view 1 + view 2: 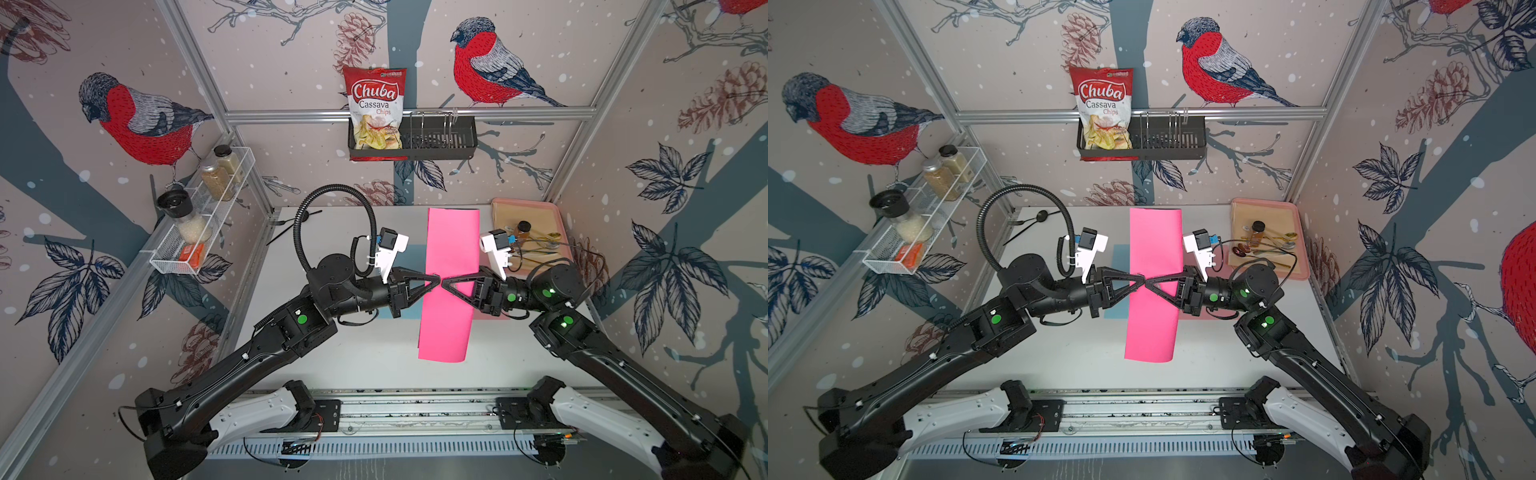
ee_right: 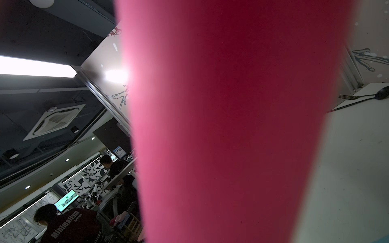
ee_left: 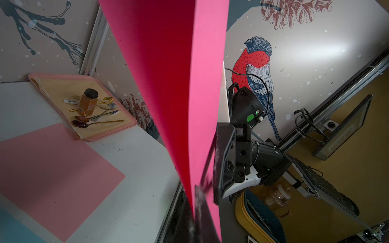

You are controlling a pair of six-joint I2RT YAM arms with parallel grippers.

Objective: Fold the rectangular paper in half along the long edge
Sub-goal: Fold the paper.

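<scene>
Pink paper (image 1: 451, 245) aloft, long axis running front to back

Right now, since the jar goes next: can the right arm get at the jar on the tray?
Probably not yet. The jar stands unblocked on the tray nearby, but the right arm's fingers are just opening at the lifted pink paper and must move clear first.

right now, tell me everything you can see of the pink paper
The paper is a matte, bright pink rectangular sheet, bent over loosely along its length with no visible crease. It seems lifted off the table, long axis running front to back. The left gripper pinches its long edges together at mid-length; the right gripper is opening.
</scene>
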